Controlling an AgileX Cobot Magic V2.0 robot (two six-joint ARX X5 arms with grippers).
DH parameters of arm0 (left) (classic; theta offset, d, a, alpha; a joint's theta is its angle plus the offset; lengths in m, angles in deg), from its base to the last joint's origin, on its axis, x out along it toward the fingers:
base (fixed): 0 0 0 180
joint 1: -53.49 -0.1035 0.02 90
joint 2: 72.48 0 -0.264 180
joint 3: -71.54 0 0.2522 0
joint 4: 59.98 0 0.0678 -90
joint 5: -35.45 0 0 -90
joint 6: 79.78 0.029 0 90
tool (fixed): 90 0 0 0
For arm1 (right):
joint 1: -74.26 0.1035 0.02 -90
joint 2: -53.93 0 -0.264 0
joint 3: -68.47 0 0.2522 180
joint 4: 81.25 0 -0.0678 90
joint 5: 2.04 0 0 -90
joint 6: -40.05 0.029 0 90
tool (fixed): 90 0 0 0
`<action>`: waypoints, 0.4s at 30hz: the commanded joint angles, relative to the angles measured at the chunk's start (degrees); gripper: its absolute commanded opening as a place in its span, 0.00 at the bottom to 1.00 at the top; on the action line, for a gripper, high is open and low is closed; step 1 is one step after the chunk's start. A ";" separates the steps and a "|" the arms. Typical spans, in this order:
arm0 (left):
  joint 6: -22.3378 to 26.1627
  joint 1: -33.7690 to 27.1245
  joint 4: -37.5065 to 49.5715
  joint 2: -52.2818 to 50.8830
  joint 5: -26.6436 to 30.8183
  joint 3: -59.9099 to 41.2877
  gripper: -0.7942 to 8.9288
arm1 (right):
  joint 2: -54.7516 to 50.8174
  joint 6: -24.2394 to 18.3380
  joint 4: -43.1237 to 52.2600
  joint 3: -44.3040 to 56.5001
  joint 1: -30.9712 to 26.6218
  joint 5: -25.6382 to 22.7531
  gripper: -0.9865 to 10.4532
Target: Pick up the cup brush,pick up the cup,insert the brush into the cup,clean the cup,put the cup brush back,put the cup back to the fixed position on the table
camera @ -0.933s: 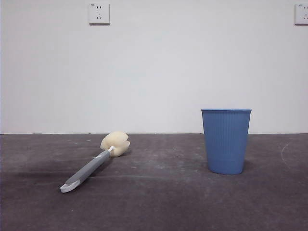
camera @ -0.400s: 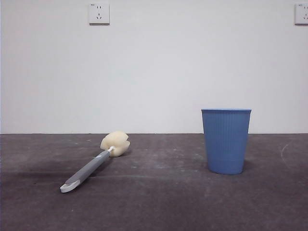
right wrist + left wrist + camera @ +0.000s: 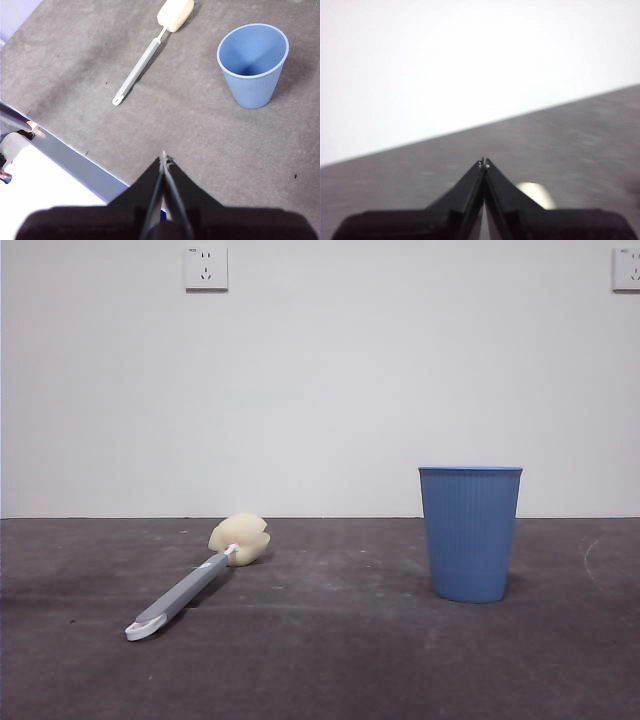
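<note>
Front view: no arm in frame. Cup brush (image 3: 195, 582) lies flat on the table (image 3: 330, 670), toward its left side; cup (image 3: 470, 532) stands upright, mouth up, toward the right side, well apart from the brush.

Progress, as judged: nothing started. Neither object is picked up; all six steps remain, beginning with the brush pick.

Brush orientation: long axis runs diagonally. White looped tip points to the near left edge, the cream sponge head to the far side, angled slightly toward the cup. Handle rests on the surface along its length.

Left gripper (image 3: 484, 162): jaws pressed together, empty, aimed low across the table.

Right gripper (image 3: 164, 157): jaws likewise closed on nothing, high above the near edge, looking down on both objects.
</note>
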 commanded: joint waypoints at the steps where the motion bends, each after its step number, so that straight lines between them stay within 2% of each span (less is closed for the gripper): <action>1: 5.49 -6.58 1.05 -3.78 -0.42 -3.08 0.08 | -0.09 -0.28 0.42 0.20 0.11 -0.17 0.09; 7: 4.72 -13.22 7.69 -12.63 -0.04 -15.08 0.08 | -0.09 -0.28 0.39 0.20 0.11 -0.17 0.09; 12: -1.44 -15.98 12.85 -18.82 -0.04 -27.78 0.08 | -0.09 -0.28 0.42 0.20 0.11 -0.20 0.09</action>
